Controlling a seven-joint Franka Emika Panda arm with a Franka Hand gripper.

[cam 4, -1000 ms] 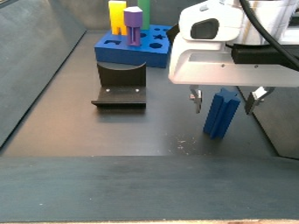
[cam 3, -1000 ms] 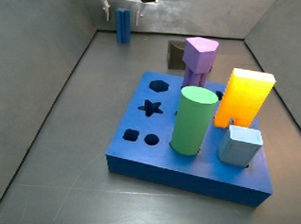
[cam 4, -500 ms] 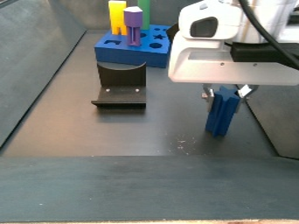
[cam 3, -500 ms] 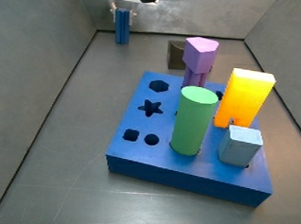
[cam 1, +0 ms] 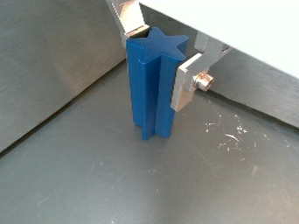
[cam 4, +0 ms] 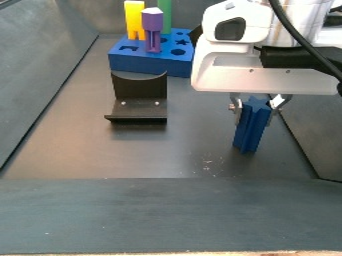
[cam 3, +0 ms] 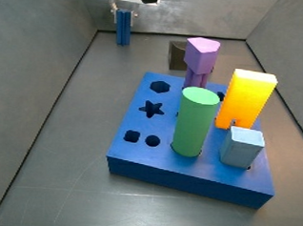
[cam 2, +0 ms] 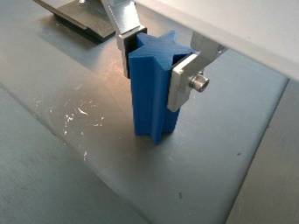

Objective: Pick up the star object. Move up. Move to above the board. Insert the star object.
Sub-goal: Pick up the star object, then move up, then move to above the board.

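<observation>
The star object (cam 1: 153,83) stands upright on the table (cam 1: 93,184), far from the board (cam 3: 191,146), which lies toward 5 o'clock of it in a side view. It looks stiff and light, its ridges likely giving flat pads purchase near the top. The hand (cam 2: 155,59) straddles that top, its plates closed against both flanks.

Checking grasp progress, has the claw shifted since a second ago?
Yes. In a side view, the claw closed inward onto the star object, barely drifting against the fixture.
</observation>
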